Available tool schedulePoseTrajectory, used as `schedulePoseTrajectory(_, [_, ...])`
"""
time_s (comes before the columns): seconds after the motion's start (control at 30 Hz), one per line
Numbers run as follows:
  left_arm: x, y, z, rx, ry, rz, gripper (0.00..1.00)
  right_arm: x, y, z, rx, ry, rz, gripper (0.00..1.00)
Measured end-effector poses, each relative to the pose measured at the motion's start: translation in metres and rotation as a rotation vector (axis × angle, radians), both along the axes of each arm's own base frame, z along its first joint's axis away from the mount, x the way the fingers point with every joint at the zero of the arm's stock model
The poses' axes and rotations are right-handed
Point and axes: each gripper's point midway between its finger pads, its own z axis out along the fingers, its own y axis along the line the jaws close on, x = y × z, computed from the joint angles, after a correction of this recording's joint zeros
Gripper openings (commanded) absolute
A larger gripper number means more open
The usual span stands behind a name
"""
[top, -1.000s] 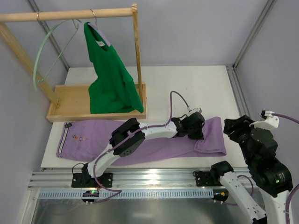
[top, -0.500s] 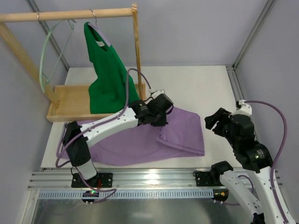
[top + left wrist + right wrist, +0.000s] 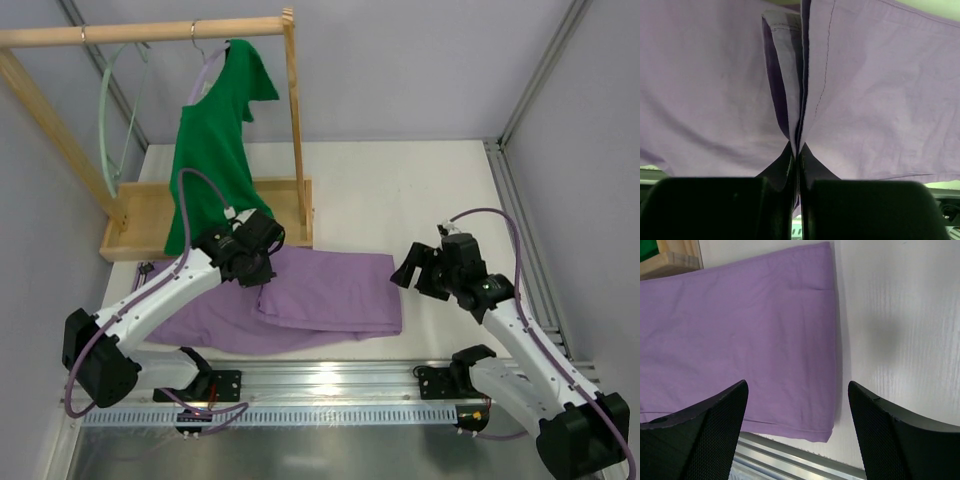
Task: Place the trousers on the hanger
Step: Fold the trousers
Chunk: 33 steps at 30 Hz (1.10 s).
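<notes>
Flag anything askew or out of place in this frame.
The green top hangs crooked on the wooden rail, slanting down-left with one corner kicked up to the right. The trousers lie doubled over, a fold pinched in the left gripper. Nothing looks spilled or damaged.

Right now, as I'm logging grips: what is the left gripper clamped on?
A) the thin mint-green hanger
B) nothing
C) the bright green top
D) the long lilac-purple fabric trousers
D: the left gripper is shut on a fold of the long lilac-purple fabric trousers in its wrist view.
</notes>
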Motion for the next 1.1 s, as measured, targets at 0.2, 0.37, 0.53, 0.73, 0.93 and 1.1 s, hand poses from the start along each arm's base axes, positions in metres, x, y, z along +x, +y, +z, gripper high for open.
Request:
schedulePoseTrajectory(0.2, [-0.006,0.031,-0.026,0.057,0.063,0.068,0.01,0.003,0.014,-0.036,0.036,0.070,0.050,0.83])
schedulePoseTrajectory(0.37, [-0.011,0.059,-0.050,0.129,0.126,0.137,0.00,0.005,0.024,-0.065,0.057,0.147,0.084,0.82])
schedulePoseTrajectory(0.53, [-0.019,0.068,-0.067,0.154,0.165,0.152,0.01,0.003,0.034,-0.087,0.098,0.182,0.120,0.70])
schedulePoseTrajectory(0.73, [-0.022,0.073,-0.083,0.193,0.196,0.155,0.00,0.004,0.054,-0.087,0.153,0.163,0.181,0.72])
schedulePoseTrajectory(0.93, [-0.018,0.095,-0.074,0.244,0.176,0.216,0.01,0.002,0.060,-0.082,0.174,0.153,0.195,0.77])
schedulePoseTrajectory(1.1, [-0.005,0.100,-0.033,0.237,0.081,0.229,0.01,0.004,0.061,-0.071,0.184,0.113,0.197,0.79])
